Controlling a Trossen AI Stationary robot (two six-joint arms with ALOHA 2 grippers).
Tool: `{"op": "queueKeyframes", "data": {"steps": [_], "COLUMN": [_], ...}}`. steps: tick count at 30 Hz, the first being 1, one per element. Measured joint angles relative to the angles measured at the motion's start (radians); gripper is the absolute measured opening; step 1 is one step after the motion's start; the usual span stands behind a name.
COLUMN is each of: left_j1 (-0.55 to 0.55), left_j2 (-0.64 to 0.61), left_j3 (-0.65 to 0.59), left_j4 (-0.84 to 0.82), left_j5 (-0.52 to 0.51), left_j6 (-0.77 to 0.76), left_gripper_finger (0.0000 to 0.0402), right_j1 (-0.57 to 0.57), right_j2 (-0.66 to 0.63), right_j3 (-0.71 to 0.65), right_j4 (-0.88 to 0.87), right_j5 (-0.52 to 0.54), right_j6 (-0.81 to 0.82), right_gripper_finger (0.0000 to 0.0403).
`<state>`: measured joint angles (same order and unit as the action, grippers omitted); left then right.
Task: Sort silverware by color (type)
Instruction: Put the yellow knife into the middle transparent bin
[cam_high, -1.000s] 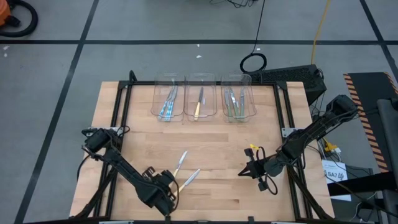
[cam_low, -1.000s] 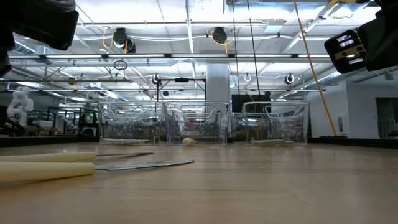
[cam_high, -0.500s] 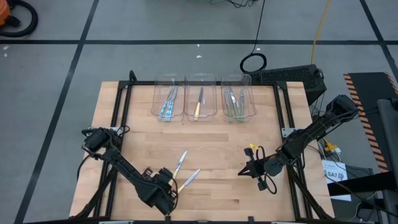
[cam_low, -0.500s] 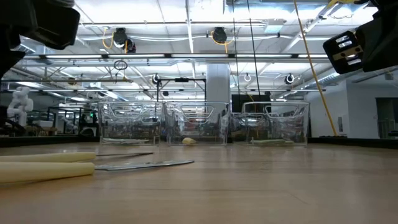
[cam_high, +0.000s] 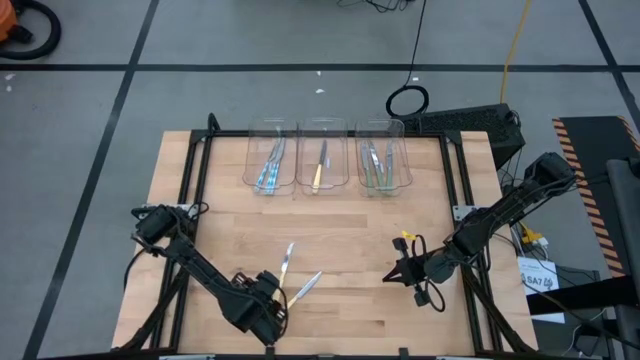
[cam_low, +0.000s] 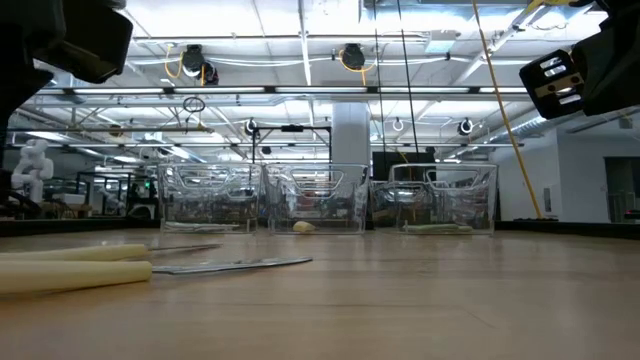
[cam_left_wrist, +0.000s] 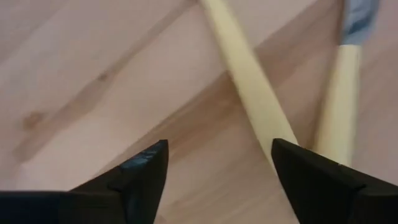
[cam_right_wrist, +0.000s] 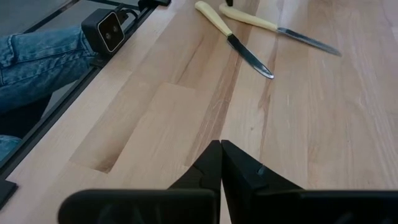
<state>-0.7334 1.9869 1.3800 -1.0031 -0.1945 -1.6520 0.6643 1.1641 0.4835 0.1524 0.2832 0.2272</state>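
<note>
Pale-yellow-handled knives w/ silvery blades, qty 2: loose on wood counter, near edge. Left gripper wide, empty, at handles. Right gripper closed, empty, apart.

Matt wooden table; clear glossy plastic bins; shiny metal knife blades.

yellow-handled knives blurred and cut off by the left wrist view's edges, utensils in clear bins too small to tell types, bin contents indistinct in low view
</note>
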Motion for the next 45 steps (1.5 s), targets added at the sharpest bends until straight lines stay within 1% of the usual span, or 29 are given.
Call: {"op": "queueKeyframes", "data": {"steps": [4,9,11,13,16,18,22,26,30,35,38,43,45], "left_j1": [0.0,0.0,0.0,-0.002,-0.002,-0.002,-0.002,-0.001,-0.002,-0.002,-0.001,0.001,0.004], "left_j2": [0.0,0.0,0.0,0.0,0.0,0.0,0.027,0.077,0.118,0.12,0.121,0.132,0.135], "left_j3": [0.0,0.0,0.017,0.047,0.08,0.092,0.091,0.09,0.091,0.092,0.092,0.094,0.094], "left_j4": [0.058,0.058,0.029,0.006,0.009,0.013,0.007,0.011,0.014,0.031,0.034,0.044,0.038], "left_j5": [-0.014,-0.015,-0.019,-0.047,-0.117,-0.137,-0.137,-0.089,-0.07,-0.089,-0.09,-0.101,-0.107], "left_j6": [0.019,0.012,0.0,-0.015,-0.045,-0.068,-0.086,-0.085,-0.073,-0.073,-0.063,-0.03,-0.024], "left_gripper_finger": [0.031,0.0312,0.0312,0.0312,0.0312,0.0312,0.0312,0.0307,0.0282,0.0235,0.0195,0.0111,0.0085], "right_j1": [0.0,0.0,0.0,0.0,0.0,0.0,0.0,0.0,0.0,-0.001,-0.002,-0.002,-0.002], "right_j2": [0.0,0.0,0.0,0.0,0.0,0.0,0.0,0.0,0.0,0.0,0.0,0.0,0.0], "right_j3": [0.0,0.0,0.0,0.0,0.0,0.0,0.0,0.0,0.0,0.0,0.0,0.0,0.0], "right_j4": [0.0,0.0,0.0,0.0,0.0,0.0,0.0,0.0,-0.001,0.0,0.0,0.0,0.0], "right_j5": [0.0,0.0,0.0,0.0,0.0,0.0,0.0,0.0,0.0,0.0,0.001,0.001,0.001], "right_j6": [0.0,0.0,0.0,0.0,0.0,0.0,0.0,0.0,0.0,0.0,0.0,-0.001,-0.002], "right_gripper_finger": [0.0002,0.0002,0.0002,0.0002,0.0002,0.0002,0.0002,0.0002,0.0002,0.0002,0.0002,0.0002,0.0002]}}
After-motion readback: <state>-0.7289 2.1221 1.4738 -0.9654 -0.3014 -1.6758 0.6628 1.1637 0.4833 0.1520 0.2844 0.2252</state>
